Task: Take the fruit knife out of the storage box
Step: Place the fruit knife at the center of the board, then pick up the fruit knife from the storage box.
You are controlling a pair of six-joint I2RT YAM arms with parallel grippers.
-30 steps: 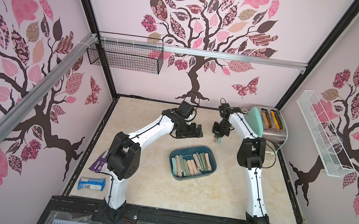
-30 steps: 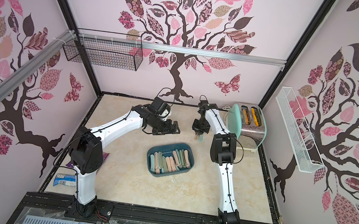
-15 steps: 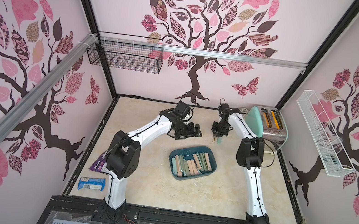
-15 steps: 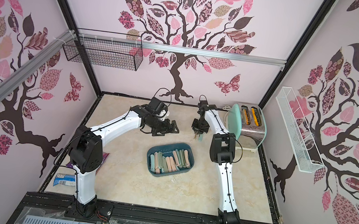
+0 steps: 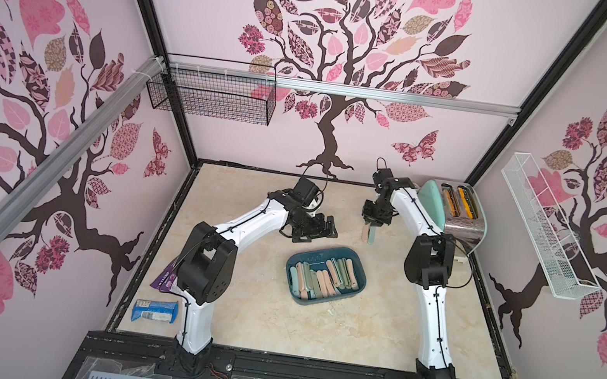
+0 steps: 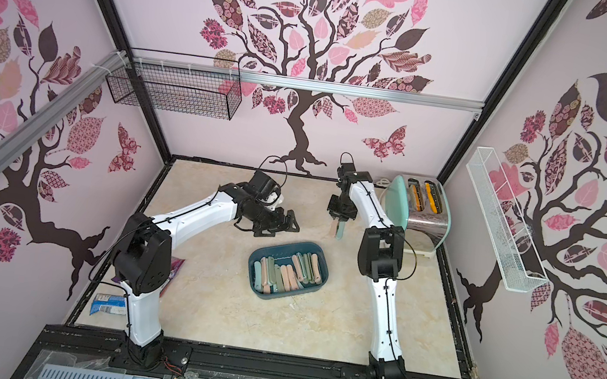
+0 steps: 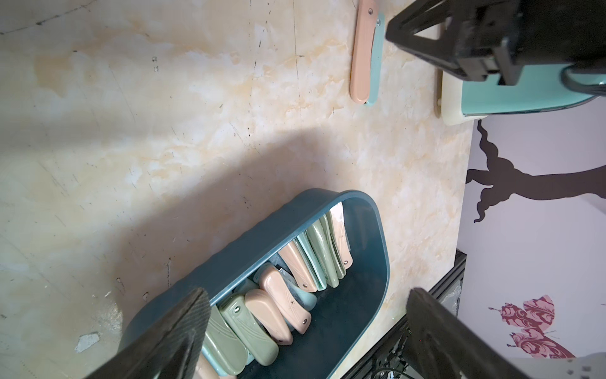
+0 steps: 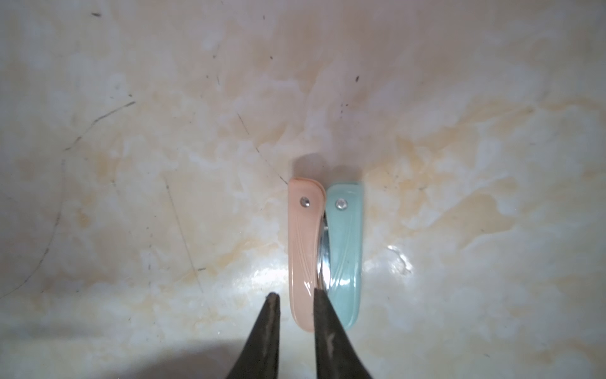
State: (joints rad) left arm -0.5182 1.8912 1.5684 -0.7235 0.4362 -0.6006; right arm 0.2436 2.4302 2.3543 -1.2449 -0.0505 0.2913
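Observation:
The dark teal storage box [image 5: 310,256] [image 6: 284,251] sits mid-table with several folded fruit knives [image 7: 278,308] in pink, green and teal inside. A pink fruit knife [image 8: 303,249] [image 5: 365,233] and a teal one [image 8: 346,249] [image 5: 371,236] lie side by side on the table behind the box. My right gripper [image 8: 296,293] [image 5: 370,225] hovers over their near ends, its jaws a little apart with the pink knife's end showing between them and nothing held. Spread wide and empty, my left gripper [image 7: 306,295] [image 5: 326,230] hangs just behind the box's back left rim.
A mint and chrome toaster [image 5: 460,218] stands at the back right, close to my right arm. A blue packet [image 5: 154,311] and a purple packet [image 5: 164,279] lie at the front left. A black wire basket [image 5: 209,97] and a white one [image 5: 544,230] hang on the walls.
The right jaws have gone from shut to slightly apart, and the pink knife now lies free on the table. My left arm has shifted only slightly.

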